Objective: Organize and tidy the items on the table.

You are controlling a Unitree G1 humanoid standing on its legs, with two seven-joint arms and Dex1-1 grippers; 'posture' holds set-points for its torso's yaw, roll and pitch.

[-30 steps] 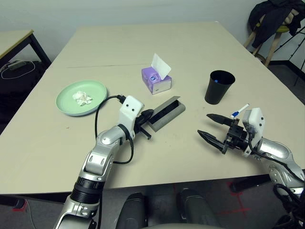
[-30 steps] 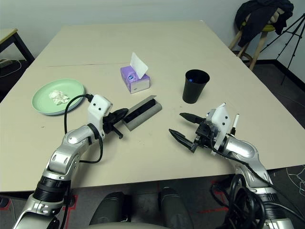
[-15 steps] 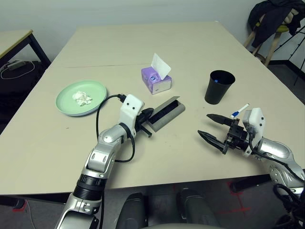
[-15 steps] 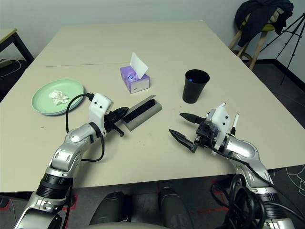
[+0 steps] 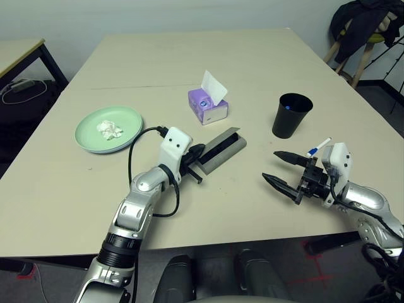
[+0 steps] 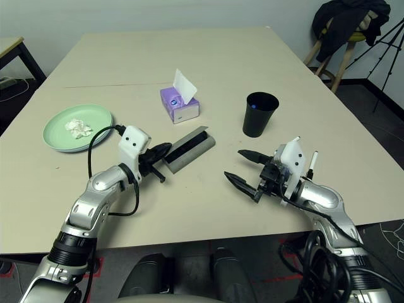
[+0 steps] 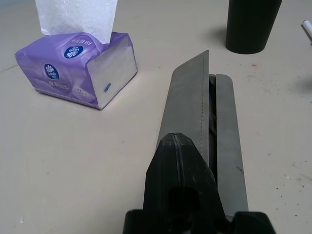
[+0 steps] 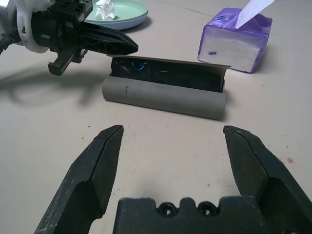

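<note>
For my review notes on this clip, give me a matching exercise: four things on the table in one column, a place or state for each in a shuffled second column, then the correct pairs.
Things:
1. tissue wad
2. glasses case
3. left gripper
4. right gripper

Places or states:
A. fingers spread wide apart
B. lying on the green plate
C. fingers shut, tip by the case's end
D. lid ajar, between the two grippers

Pairs: 1-B, 2-D, 3-C, 4-A

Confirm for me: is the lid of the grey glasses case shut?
No, the grey glasses case lies with its lid standing open, and the right wrist view looks straight into its dark inside.
</note>
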